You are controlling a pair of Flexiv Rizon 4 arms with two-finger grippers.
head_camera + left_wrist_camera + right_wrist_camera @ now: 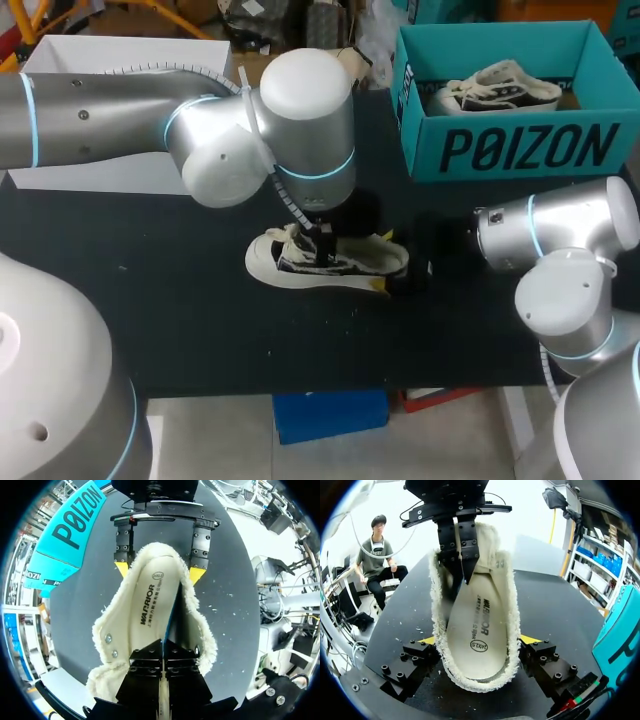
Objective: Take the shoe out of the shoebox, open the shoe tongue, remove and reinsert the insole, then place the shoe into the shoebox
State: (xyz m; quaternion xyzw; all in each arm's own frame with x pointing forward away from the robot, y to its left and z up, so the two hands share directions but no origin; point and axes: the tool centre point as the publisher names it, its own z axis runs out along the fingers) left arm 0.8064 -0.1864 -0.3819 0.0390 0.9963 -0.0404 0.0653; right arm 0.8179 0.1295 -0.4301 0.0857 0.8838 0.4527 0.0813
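A cream shoe (340, 265) with a fleecy lining lies on its sole in the middle of the black table (150, 300). My left gripper (322, 250) points down into the shoe's opening. In the left wrist view its black fingers (162, 652) are pressed together, shut on the side edge of the printed insole (150, 605). My right gripper (400, 278) is at the heel. Its yellow tips (121, 569) press both sides of the heel, so it is shut on the shoe (440, 630). In the right wrist view the insole (480, 625) lies tilted between them.
The teal shoebox (520, 148) stands open at the back right, with a second shoe (495, 88) in it. A white box (80, 60) stands at the back left behind my left arm. Bare table lies in front of the shoe.
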